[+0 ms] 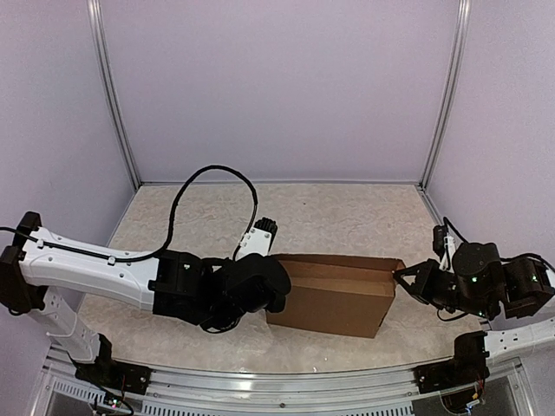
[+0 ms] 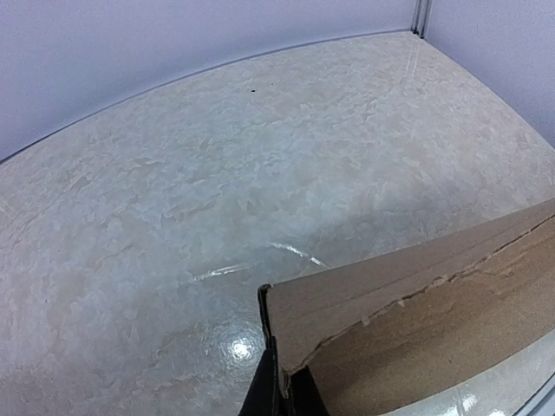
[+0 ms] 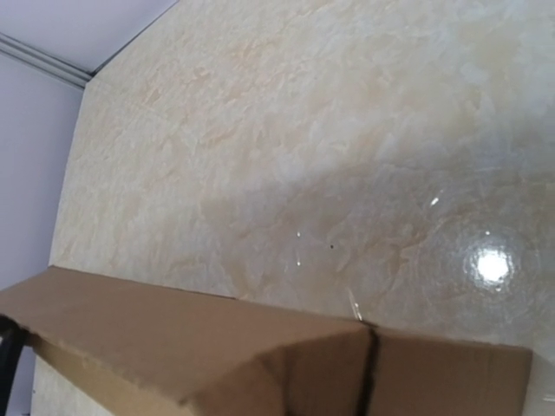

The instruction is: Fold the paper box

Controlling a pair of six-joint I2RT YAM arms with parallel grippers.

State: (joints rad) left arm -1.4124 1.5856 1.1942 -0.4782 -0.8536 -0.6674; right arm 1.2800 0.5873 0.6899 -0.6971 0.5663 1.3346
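Note:
The paper box (image 1: 334, 299) is a plain brown cardboard box, partly formed, held up above the table between my arms with its open top facing up. My left gripper (image 1: 276, 279) is at its left end. In the left wrist view its black fingers (image 2: 264, 390) are shut on the end edge of a cardboard wall (image 2: 416, 286). My right gripper (image 1: 401, 278) meets the box's right top corner with its tips together. In the right wrist view the box's cardboard (image 3: 173, 338) fills the bottom and hides the fingers. A dark slit (image 3: 371, 373) runs between two panels.
The beige marbled table (image 1: 329, 217) lies behind the box. Lilac walls with metal posts (image 1: 117, 104) close off the back and sides. The left arm's black cable (image 1: 208, 178) loops above the table at the left. A metal rail (image 1: 260, 386) runs along the near edge.

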